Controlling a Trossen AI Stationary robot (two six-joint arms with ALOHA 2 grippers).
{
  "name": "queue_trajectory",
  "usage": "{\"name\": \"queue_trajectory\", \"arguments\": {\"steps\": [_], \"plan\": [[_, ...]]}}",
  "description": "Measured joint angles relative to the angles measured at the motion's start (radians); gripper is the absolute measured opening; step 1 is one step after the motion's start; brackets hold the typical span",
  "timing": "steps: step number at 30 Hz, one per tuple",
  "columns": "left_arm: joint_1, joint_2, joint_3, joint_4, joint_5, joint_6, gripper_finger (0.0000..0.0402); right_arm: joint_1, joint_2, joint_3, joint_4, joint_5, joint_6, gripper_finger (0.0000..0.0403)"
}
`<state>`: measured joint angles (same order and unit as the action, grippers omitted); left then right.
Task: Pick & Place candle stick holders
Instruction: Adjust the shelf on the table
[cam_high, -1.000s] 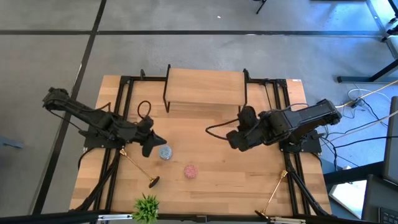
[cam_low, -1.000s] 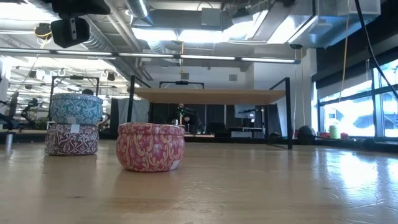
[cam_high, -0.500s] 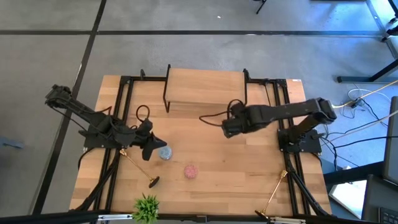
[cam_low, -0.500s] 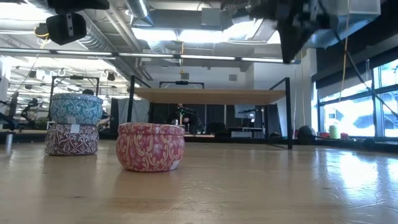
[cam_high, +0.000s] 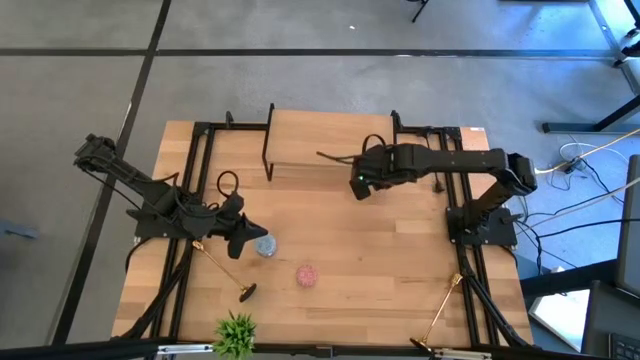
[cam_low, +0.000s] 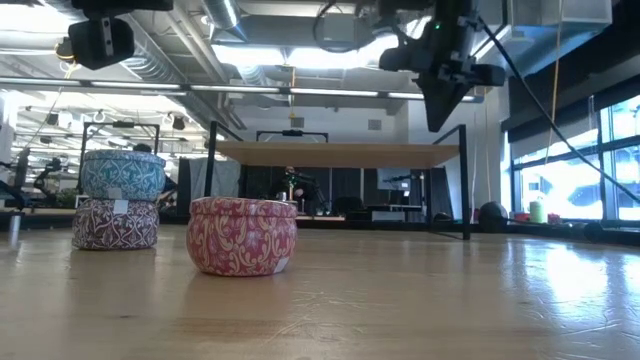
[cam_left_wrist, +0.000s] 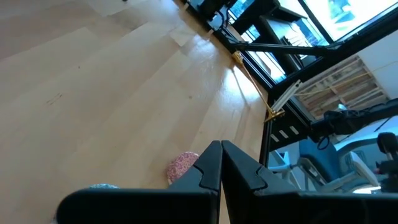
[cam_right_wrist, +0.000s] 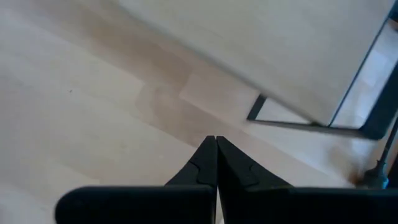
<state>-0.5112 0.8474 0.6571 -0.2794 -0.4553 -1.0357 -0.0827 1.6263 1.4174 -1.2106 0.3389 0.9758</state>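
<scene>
One candle stick holder (cam_high: 221, 268) lies flat on the table at the near left, a gold stick with a dark round base (cam_high: 246, 292). A second gold holder (cam_high: 441, 312) lies along the table's near right edge and shows in the left wrist view as well (cam_left_wrist: 255, 86). My left gripper (cam_high: 238, 246) (cam_left_wrist: 221, 147) is shut and empty. It hovers beside a blue tin (cam_high: 265, 245), just past the first holder's top end. My right gripper (cam_high: 358, 188) (cam_low: 437, 112) (cam_right_wrist: 216, 140) is shut and empty. It points down in the air in front of the raised wooden shelf (cam_high: 330, 140).
A pink tin (cam_high: 306, 275) (cam_low: 240, 235) stands mid-table. The blue tin (cam_low: 122, 174) is stacked on a brown patterned tin (cam_low: 115, 223). A small green plant (cam_high: 235, 335) stands at the near edge. Black frame rails (cam_high: 195, 180) run along both sides of the table.
My right gripper has gone toward the table's far edge and a little left, toward the shelf. It has sunk from above into the low view and stayed shut. My left arm has kept still.
</scene>
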Motion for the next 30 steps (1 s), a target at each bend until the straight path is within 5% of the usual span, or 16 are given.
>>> {"name": "queue_trajectory", "arguments": {"steps": [22,30], "plan": [[-0.02,0.0,0.0,0.0,-0.024,-0.002,0.0001,-0.1,0.081,0.0,0.086,-0.078,-0.068,0.0],[-0.02,0.0,0.0,0.0,-0.028,-0.016,0.0001,-0.083,0.092,0.0,0.084,0.052,-0.028,0.0]]}}
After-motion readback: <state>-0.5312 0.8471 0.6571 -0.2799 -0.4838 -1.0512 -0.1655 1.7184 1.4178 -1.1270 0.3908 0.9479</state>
